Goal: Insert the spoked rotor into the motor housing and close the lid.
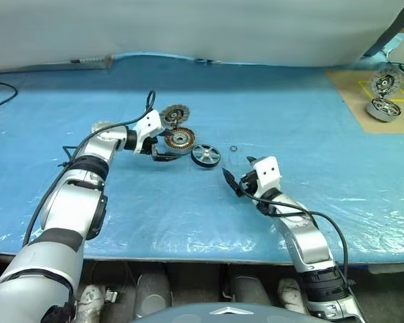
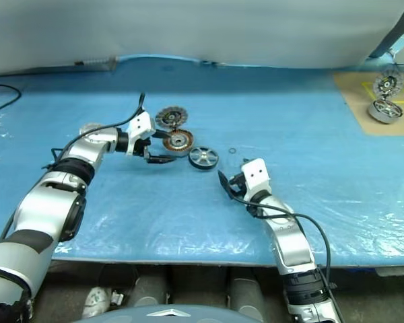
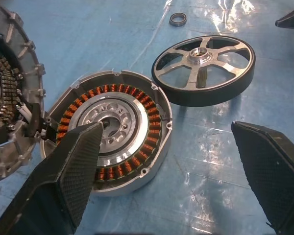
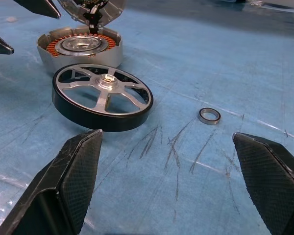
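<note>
Just beside open left tool (image 1: 163,149): motor housing (image 1: 180,139).

Workshop bench: blue sheet (image 1: 188,215), motor parts (image 1: 384,94).

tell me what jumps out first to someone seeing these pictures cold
Mid-table on the blue cover, three motor parts cluster: the motor housing with copper windings, the ribbed lid just behind it, and the spoked rotor tilted beside it. The open left gripper hovers at the housing; the open right gripper waits nearer, by a small ring.
</note>
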Action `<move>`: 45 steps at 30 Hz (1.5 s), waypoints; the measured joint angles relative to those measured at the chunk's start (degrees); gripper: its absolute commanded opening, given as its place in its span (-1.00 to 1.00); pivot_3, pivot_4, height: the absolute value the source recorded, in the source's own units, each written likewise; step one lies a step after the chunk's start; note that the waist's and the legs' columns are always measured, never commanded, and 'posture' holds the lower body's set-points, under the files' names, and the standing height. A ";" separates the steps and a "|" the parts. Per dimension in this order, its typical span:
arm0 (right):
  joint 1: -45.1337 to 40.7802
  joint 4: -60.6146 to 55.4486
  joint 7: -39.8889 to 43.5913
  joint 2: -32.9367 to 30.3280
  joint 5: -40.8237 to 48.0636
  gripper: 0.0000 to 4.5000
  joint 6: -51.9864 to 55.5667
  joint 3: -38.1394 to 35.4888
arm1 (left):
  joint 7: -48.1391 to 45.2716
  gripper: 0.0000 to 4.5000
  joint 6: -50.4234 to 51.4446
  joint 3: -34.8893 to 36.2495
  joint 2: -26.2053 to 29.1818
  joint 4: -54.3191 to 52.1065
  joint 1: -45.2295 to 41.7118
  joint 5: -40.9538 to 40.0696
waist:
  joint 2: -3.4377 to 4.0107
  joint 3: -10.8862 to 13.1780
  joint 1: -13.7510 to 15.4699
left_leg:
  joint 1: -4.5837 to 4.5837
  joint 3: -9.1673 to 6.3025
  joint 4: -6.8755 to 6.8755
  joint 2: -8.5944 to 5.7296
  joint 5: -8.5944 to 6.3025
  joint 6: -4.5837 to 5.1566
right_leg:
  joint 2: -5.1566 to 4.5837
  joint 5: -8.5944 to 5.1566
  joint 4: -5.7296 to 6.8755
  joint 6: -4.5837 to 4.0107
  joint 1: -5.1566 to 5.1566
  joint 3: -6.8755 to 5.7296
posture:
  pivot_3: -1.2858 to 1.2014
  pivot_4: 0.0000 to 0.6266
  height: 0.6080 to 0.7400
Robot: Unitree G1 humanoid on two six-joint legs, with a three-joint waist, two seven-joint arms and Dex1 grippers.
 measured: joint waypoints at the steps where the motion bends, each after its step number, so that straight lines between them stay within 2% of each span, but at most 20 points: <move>1: 0.02 -0.10 -0.17 0.01 -0.06 1.00 -0.05 -0.01 | 0.03 0.98 -0.17 0.02 -0.06 0.62 -0.54 0.32 | -0.01 0.01 0.03 | 0.00 0.00 0.00 0.00 0.00 0.00 | 0.00 0.00 0.00 0.00 0.00 0.00 | 0.03 -0.52 1.00; 14: 0.96 -0.14 -2.39 1.74 -1.22 1.00 -1.75 -0.05 | 2.95 0.98 -8.60 -0.23 -1.82 4.21 -3.01 5.45 | -0.04 0.02 0.33 | -0.01 -0.01 -0.03 0.00 0.00 0.00 | 0.00 0.00 -0.01 0.00 0.00 -0.02 | 0.03 -0.52 1.00; 25: 2.47 -0.14 -4.13 2.33 -1.65 1.00 -2.31 -0.38 | 4.47 0.98 -8.59 -0.55 -2.25 5.75 -3.18 9.54 | -0.05 0.04 0.38 | -0.01 -0.01 -0.03 0.00 0.00 -0.01 | -0.01 0.00 -0.02 0.00 0.00 -0.02 | 0.03 -0.52 1.00; 39: -0.72 1.87 -2.93 2.68 -1.60 1.00 -2.32 -0.39 | 1.18 0.98 4.36 -9.00 -4.62 7.75 -18.45 20.69 | -0.23 0.48 1.18 | -0.02 -0.02 -0.12 -0.02 0.00 -0.01 | -0.02 0.00 -0.12 0.01 0.00 -0.04 | 0.03 -0.52 1.00; 45: -2.46 2.98 -0.45 1.79 -1.55 1.00 -2.31 -0.34 | -1.45 0.98 8.31 -12.76 -6.75 7.88 -20.68 24.85 | -0.26 0.55 1.21 | -0.02 -0.03 -0.19 -0.02 0.00 -0.02 | -0.01 0.01 -0.13 0.02 0.00 -0.07 | 0.03 -0.52 1.00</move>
